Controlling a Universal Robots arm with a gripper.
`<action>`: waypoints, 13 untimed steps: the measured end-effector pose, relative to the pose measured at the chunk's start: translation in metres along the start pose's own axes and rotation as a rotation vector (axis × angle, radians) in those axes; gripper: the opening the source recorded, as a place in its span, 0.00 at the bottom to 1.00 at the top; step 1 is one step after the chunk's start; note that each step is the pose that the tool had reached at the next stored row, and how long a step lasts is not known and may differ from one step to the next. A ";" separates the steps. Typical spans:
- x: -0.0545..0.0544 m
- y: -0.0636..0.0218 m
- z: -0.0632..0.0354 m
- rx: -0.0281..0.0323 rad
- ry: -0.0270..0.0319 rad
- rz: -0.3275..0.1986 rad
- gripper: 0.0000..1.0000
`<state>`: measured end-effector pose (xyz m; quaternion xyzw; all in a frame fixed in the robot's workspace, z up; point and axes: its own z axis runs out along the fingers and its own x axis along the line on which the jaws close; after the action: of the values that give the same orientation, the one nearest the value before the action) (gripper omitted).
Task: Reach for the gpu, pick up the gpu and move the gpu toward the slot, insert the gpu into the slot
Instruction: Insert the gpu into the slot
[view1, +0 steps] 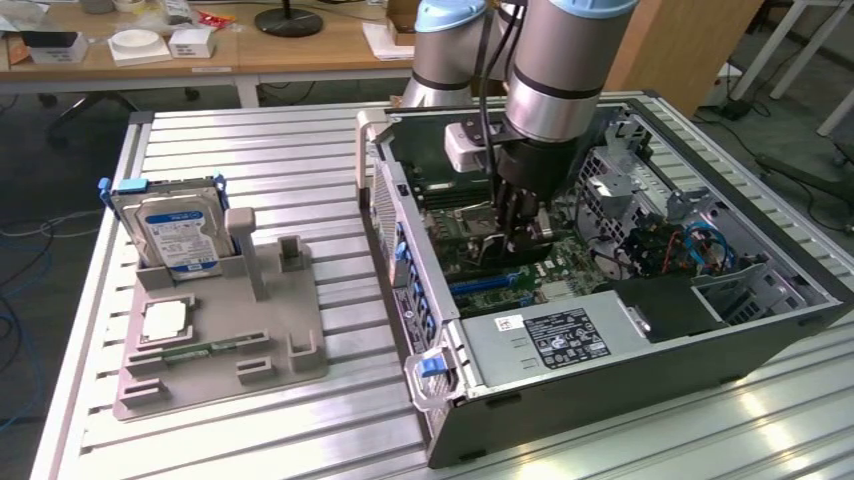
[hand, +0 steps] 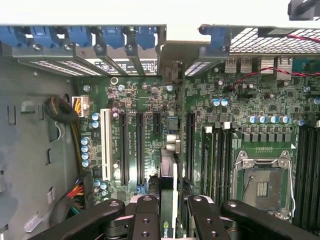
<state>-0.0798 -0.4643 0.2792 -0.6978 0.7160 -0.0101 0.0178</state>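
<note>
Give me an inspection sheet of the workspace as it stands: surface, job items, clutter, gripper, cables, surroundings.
Surface: ribbed metal table; open computer case lies on it at the exterior view's right.
Job's things: gpu held edge-on between the gripper's fingers, above the green motherboard, among the black slots; whether seated, cannot tell.
Clutter: grey fixture tray holding an upright hard drive, a CPU and a memory stick.
Gripper: gripper inside the case, shut on the gpu.
Cables: blue ones and a red-black pair in the case.
Surroundings: wooden desk with boxes behind; floor cables.
</note>
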 end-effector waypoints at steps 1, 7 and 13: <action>0.000 0.0002 0.0007 0.0000 0.0000 0.000 0.26; 0.000 0.0015 0.0056 0.0000 0.0000 0.000 0.26; 0.000 0.0021 0.0086 0.0002 0.0001 0.000 0.26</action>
<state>-0.0815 -0.4643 0.2705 -0.6978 0.7160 -0.0102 0.0179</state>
